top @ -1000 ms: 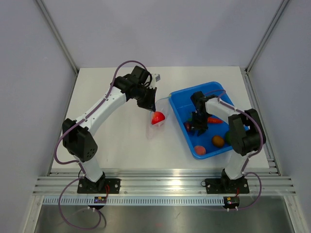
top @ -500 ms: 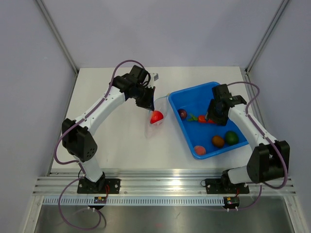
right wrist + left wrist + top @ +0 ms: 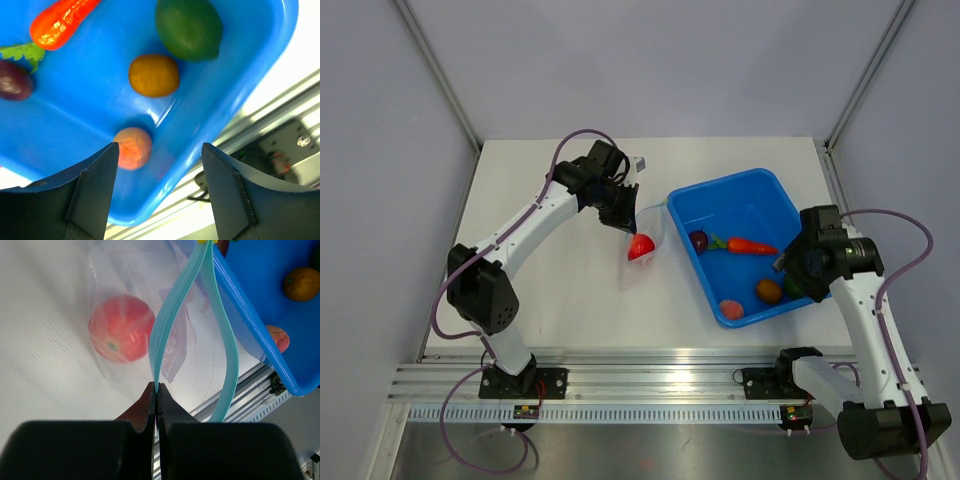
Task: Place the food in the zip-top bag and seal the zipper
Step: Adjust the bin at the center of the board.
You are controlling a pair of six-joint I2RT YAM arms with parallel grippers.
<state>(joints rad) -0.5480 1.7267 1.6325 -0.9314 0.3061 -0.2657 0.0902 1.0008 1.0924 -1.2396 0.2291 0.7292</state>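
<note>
One red fruit [image 3: 121, 329] inside zip-top bag [image 3: 100, 265]; carrot [image 3: 752, 245], four rounds [image 3: 769, 291] in tray [image 3: 740, 195].

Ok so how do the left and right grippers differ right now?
The left gripper is shut, pinching one side of the zipper; the right gripper is open and holds nothing. The left gripper is at the zip-top bag, which has one red food inside; the right gripper is above the blue tray. Both have black fingers.
</note>
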